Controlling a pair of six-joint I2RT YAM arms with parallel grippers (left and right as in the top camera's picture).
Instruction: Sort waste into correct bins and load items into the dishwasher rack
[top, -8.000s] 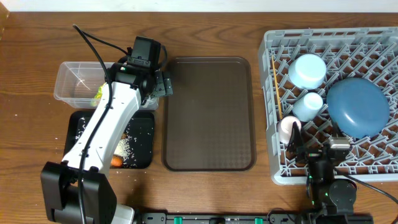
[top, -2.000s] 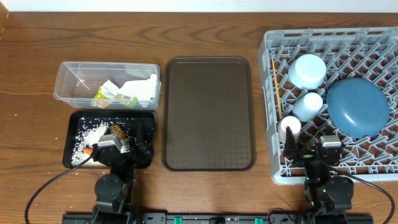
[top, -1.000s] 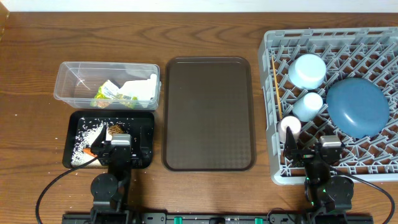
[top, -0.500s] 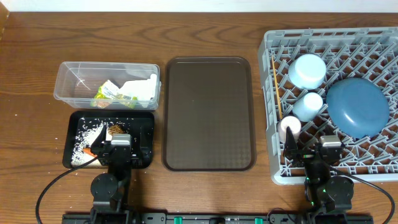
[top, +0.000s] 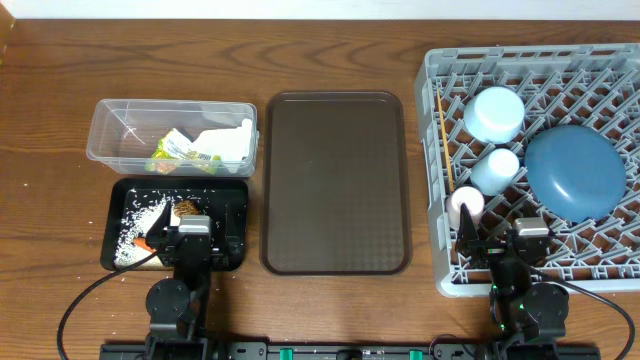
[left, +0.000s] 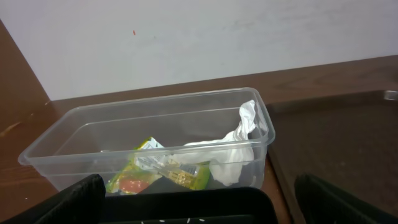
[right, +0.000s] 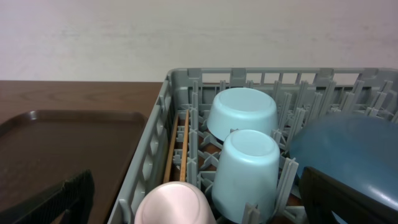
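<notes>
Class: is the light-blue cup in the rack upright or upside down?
Upside down: the light-blue cup shows its closed base on top and widens downward, standing inside the dishwasher rack.

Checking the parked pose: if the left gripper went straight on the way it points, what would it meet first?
The left gripper would probably meet the near wall of the clear tub, just past the far edge of the black tray; its height is unclear.

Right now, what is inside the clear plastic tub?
The clear tub holds a crumpled yellow-green wrapper and white paper, bunched toward one end; the other end looks bare. Anything beneath the wrapper and paper is covered.
</notes>
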